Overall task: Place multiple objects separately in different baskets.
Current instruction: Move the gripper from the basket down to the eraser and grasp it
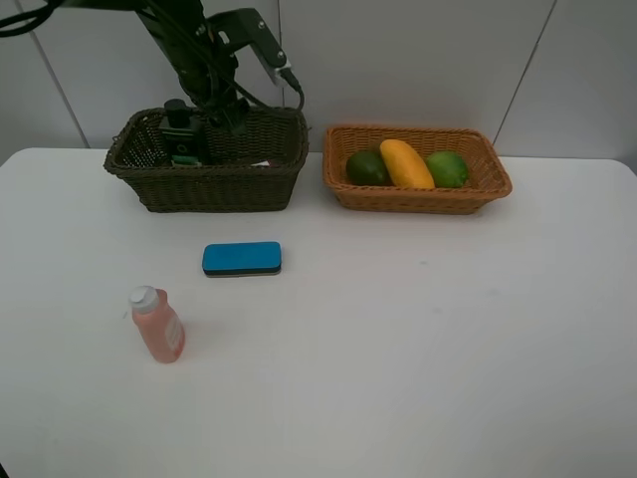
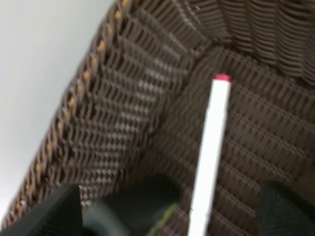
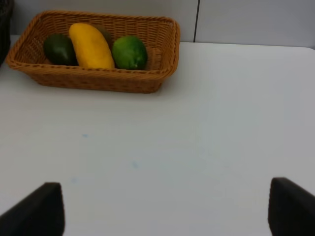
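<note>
Right, both baskets were rectangular woven wicker, side by side at the back of the smooth white bench [image 1: 418, 378]. The dark brown basket [image 1: 204, 187] was the deeper one, with a tan-flecked braided rim. The orange basket [image 1: 418, 198] was shallower. It held a dark green avocado [image 1: 367, 168], an oblong yellow mango [image 1: 406, 164] and a bright green round fruit [image 1: 447, 169], touching in a row with the mango in the middle. The white pink-tipped marker [image 2: 210, 152] lay flat on the dark basket's floor, and the dark green pump bottle [image 1: 183, 139] stood near that basket's left end. The left pincer [image 2: 167, 216] hung inside it over the marker, fingers spread and gripping nothing, with a blurred dark shape between them. The right pincer [image 3: 165, 211] was spread wide over bare bench, empty. The blue eraser block [image 1: 242, 258], a flat slab with a dark base, lay in front of the dark basket. The pink white-capped bottle [image 1: 158, 326] sat nearer the front, well apart from both baskets.
</note>
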You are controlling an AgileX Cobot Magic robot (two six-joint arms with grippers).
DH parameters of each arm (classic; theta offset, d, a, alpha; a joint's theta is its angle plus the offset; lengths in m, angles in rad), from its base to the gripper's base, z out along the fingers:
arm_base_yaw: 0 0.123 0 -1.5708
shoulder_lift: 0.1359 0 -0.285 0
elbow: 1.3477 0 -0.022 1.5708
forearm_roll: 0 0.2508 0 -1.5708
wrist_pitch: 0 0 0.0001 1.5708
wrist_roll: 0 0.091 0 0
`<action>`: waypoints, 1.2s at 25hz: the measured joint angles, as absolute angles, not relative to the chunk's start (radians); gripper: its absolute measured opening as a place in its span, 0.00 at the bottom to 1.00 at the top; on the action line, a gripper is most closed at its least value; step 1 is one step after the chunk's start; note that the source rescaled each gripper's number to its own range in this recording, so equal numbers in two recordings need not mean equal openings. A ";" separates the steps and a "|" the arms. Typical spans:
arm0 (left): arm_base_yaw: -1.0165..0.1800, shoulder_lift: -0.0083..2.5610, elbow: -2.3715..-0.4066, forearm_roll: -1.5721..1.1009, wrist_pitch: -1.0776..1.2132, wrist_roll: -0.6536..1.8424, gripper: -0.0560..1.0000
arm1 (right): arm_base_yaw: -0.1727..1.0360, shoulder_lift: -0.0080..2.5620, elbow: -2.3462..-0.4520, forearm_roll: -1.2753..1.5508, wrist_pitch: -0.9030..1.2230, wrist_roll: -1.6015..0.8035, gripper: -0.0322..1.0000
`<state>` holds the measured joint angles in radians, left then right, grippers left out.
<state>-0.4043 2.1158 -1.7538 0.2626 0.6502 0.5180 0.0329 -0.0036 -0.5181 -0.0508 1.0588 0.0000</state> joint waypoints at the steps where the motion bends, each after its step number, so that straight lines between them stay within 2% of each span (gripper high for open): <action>1: -0.409 2.108 -1.754 0.259 0.668 0.518 0.93 | 0.033 -0.004 -0.518 -0.051 1.059 0.000 0.99; 14: -0.561 2.045 -1.754 0.239 0.926 0.518 0.93 | 0.033 -0.004 -0.518 -0.051 1.059 0.000 0.99; 18: -0.605 2.045 -1.720 0.222 0.940 0.518 0.93 | 0.033 -0.004 -0.518 -0.051 1.059 0.000 0.99; 30: -0.615 2.098 -1.615 0.142 0.928 0.574 0.93 | 0.033 -0.004 -0.518 -0.051 1.059 0.000 0.99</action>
